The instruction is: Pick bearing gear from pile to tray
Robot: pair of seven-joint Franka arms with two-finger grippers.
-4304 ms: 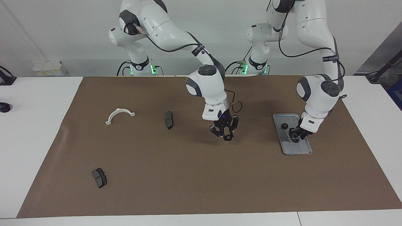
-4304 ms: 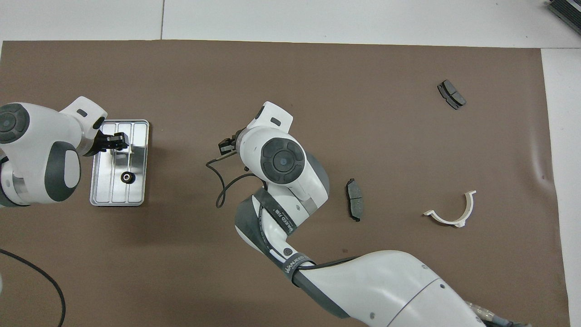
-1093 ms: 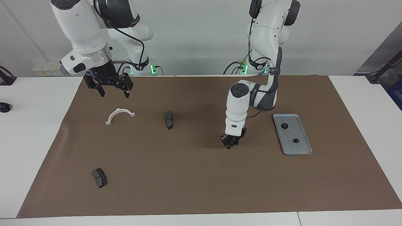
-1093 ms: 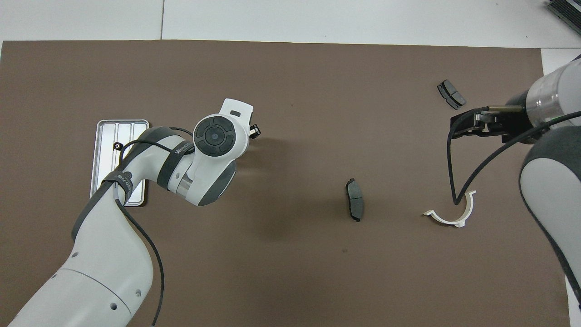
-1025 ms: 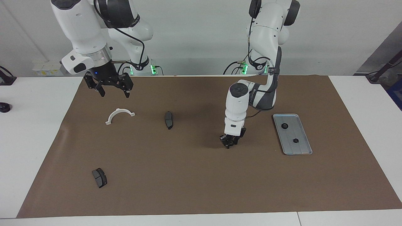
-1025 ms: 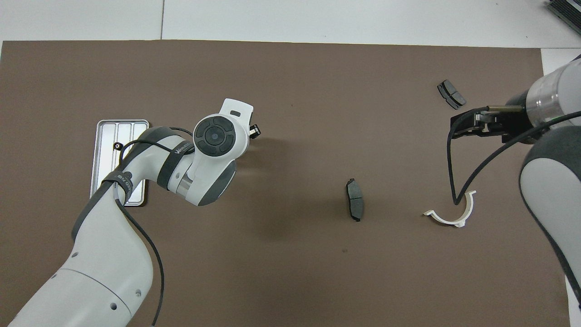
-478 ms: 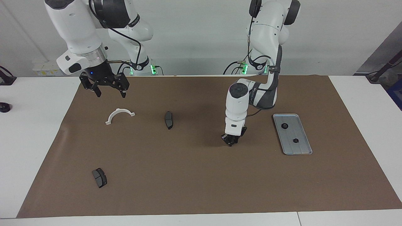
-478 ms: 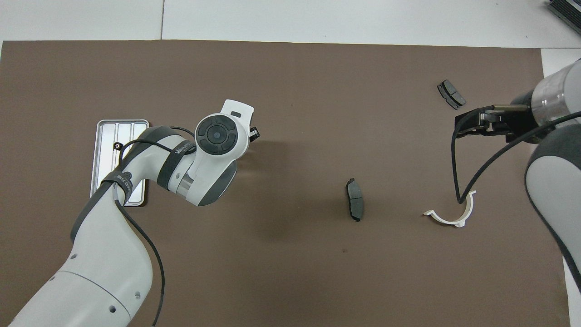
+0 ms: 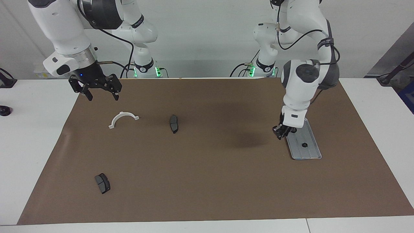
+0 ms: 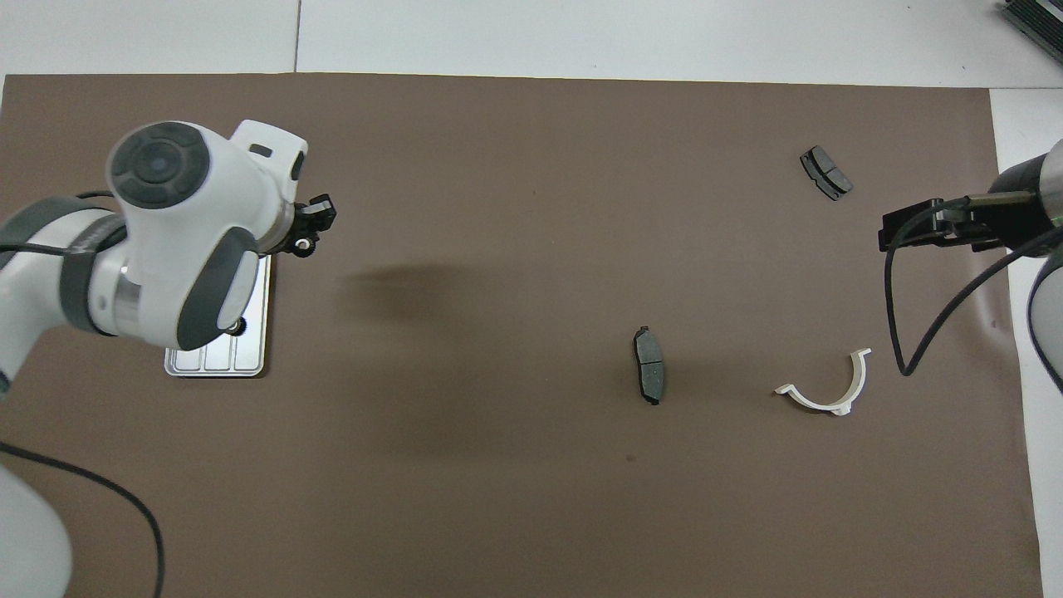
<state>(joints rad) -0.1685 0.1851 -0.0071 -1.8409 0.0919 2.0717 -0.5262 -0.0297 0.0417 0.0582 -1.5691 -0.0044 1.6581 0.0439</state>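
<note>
— What is seen from the facing camera?

— The left gripper (image 9: 282,133) is held over the brown mat (image 9: 207,181), right at the rim of the tray (image 9: 307,154). Its fingers are drawn narrow around something small and dark. One black ring (image 9: 303,145) is seen lying in the tray, toward the end farther from the robots. The tray itself is placed toward the left arm's end of the table.

— And the right gripper (image 9: 102,96)?

— It is raised over the mat's corner toward the right arm's end, with its fingers spread wide and nothing between them. A white bracket (image 9: 124,113) is seen below it on the mat. One grey pad (image 9: 174,123) is laid near the middle, and a second pad (image 9: 102,183) well apart, farther from the robots.

— What is added by the overhead camera?

— The held ring (image 10: 306,244) is shown pinched at the tips of the left gripper (image 10: 309,234), just beside the tray (image 10: 217,362), most of which is covered by the arm. A ring in the tray (image 10: 237,326) is partly seen under the arm. The right gripper (image 10: 893,237) is seen side-on between the second pad (image 10: 825,173) and the bracket (image 10: 830,407).
</note>
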